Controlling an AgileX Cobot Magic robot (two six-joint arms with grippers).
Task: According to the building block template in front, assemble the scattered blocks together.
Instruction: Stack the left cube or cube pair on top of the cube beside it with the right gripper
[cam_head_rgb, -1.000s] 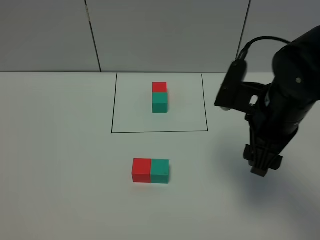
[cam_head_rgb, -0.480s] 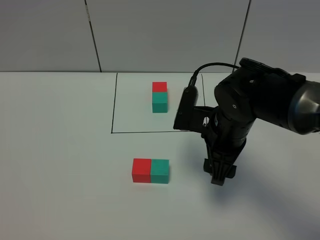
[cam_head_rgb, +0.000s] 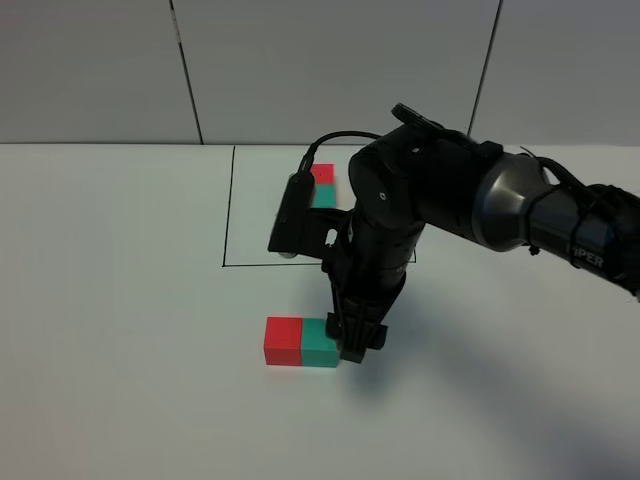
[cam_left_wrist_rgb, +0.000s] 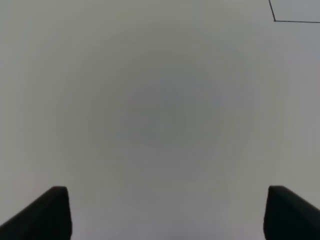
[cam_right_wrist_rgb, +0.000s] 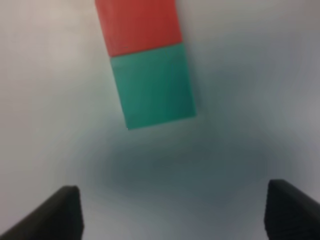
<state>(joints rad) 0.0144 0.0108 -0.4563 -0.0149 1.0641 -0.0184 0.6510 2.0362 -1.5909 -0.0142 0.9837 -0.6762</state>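
The scattered blocks, a red cube (cam_head_rgb: 283, 340) and a teal cube (cam_head_rgb: 320, 345), lie side by side and touching on the white table, in front of the black rectangle (cam_head_rgb: 228, 230). Inside that frame stands the building block template (cam_head_rgb: 322, 190), red cube behind teal, partly hidden by my right arm. My right gripper (cam_head_rgb: 355, 345) hangs fingers-down just right of the teal cube. The right wrist view shows the teal cube (cam_right_wrist_rgb: 152, 85) and red cube (cam_right_wrist_rgb: 137, 25) ahead of the open right gripper (cam_right_wrist_rgb: 177, 215), nothing between its fingers. My left gripper (cam_left_wrist_rgb: 167, 215) is open over bare table.
A grey panelled wall (cam_head_rgb: 320, 70) closes off the back of the table. A corner of the black rectangle (cam_left_wrist_rgb: 274, 20) shows at the edge of the left wrist view. White tabletop (cam_head_rgb: 120, 330) spreads left of the cubes.
My right arm has swept leftward across the table from the right side and now stands beside the teal cube. The cubes and the template have not moved.
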